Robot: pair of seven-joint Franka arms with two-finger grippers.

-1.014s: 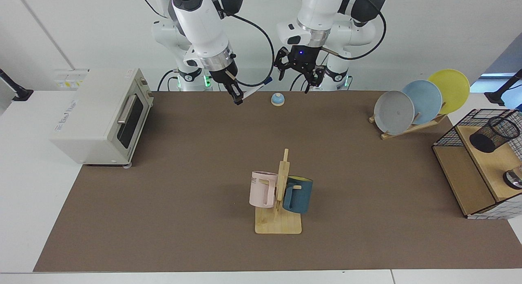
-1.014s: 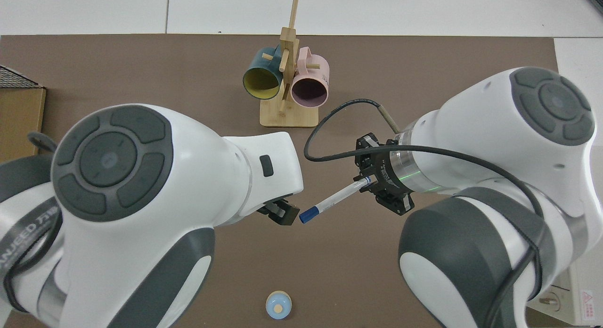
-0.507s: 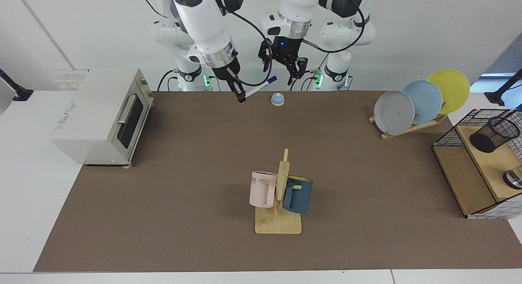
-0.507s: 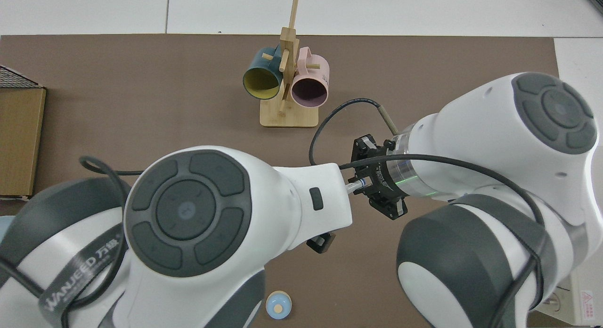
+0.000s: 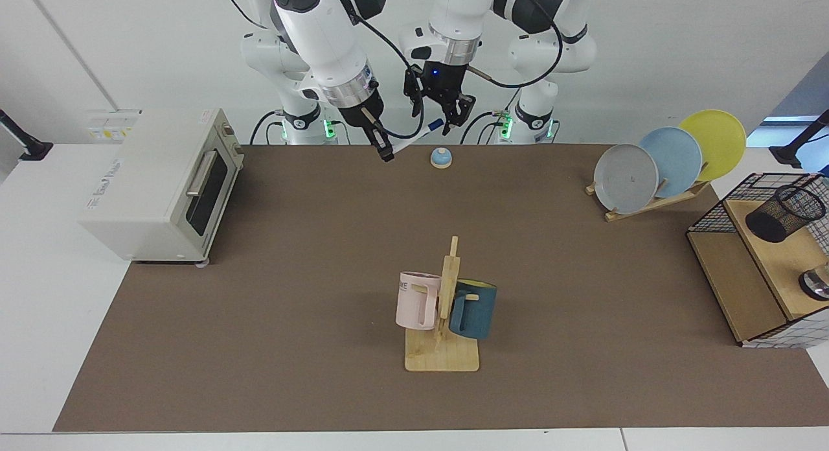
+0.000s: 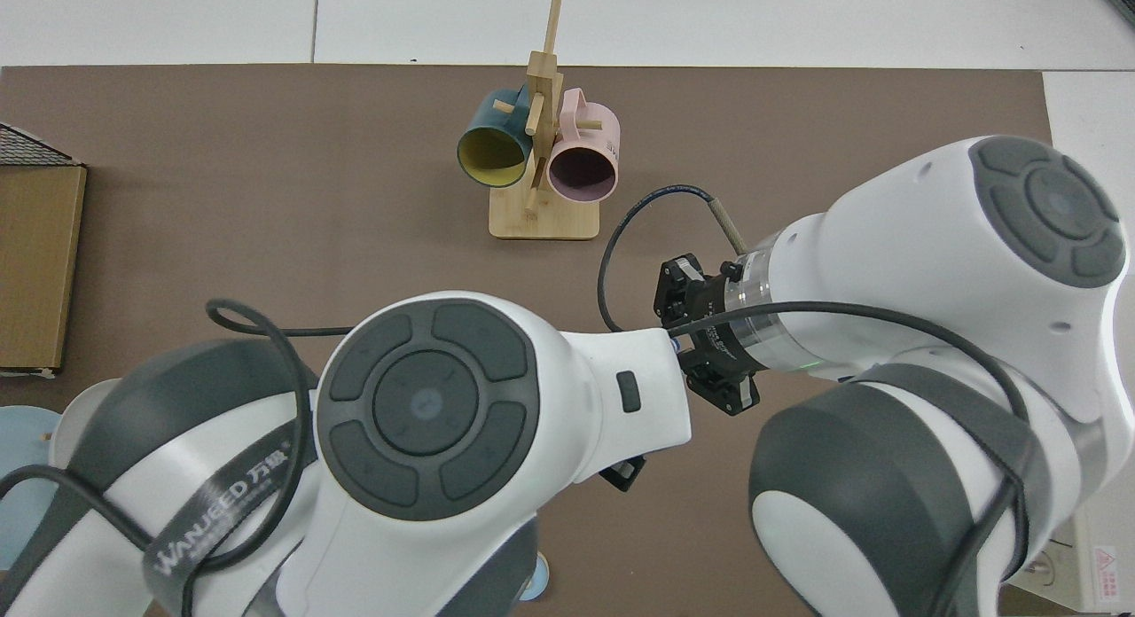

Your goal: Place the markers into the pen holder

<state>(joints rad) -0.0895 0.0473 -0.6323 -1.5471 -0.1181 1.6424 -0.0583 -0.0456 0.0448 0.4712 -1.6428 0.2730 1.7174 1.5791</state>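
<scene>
The slim white marker (image 5: 414, 137) hangs in the air above the table's far edge, slanting up to its blue cap (image 5: 438, 123). My right gripper (image 5: 386, 154) is shut on its lower white end. My left gripper (image 5: 439, 116) is open, and its fingers (image 5: 462, 111) stand on either side of the capped end. In the top view the left arm covers nearly all of the marker, and only the right gripper (image 6: 700, 351) shows beside it. The pen holder (image 5: 784, 212), a small black mesh cup, lies tilted on a wooden shelf at the far right.
A small blue bell (image 5: 441, 157) sits just below both grippers. A toaster oven (image 5: 162, 185) stands at the left. A wooden mug rack (image 5: 442, 347) with a pink and a blue mug is mid-table. A plate rack (image 5: 667, 162) and a wire basket (image 5: 712, 211) with wooden shelves are at the right.
My left arm has swung toward the right arm, bringing its open gripper around the marker's capped end. The right gripper has kept hold of the marker and shifted only slightly.
</scene>
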